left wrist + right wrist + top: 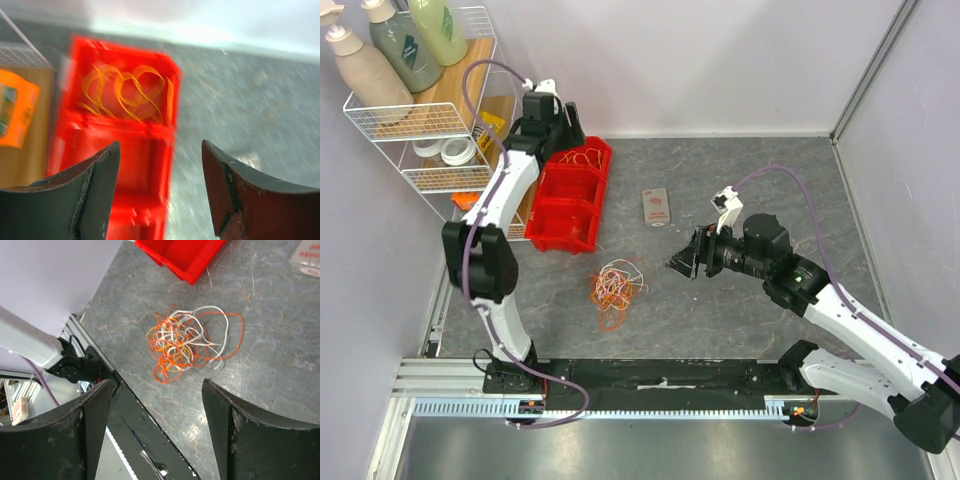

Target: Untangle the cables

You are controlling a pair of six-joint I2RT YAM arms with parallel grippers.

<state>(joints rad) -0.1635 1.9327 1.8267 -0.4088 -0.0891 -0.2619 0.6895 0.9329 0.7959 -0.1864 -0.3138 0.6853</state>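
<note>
Cables (pixel 192 342) lie heaped, single strands hard to trace; left gripper (pixel 161 145) and right gripper (pixel 157 382) gape empty, left view blurred.

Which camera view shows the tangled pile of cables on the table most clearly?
The right wrist view: the cable pile lies sharp near the centre, and its orange and white strands can be told apart. The top external view shows it small, near the red bin. The left wrist view misses it.

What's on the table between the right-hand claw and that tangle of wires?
Nothing; the overhead view shows only bare table between right claw and wires.
</note>
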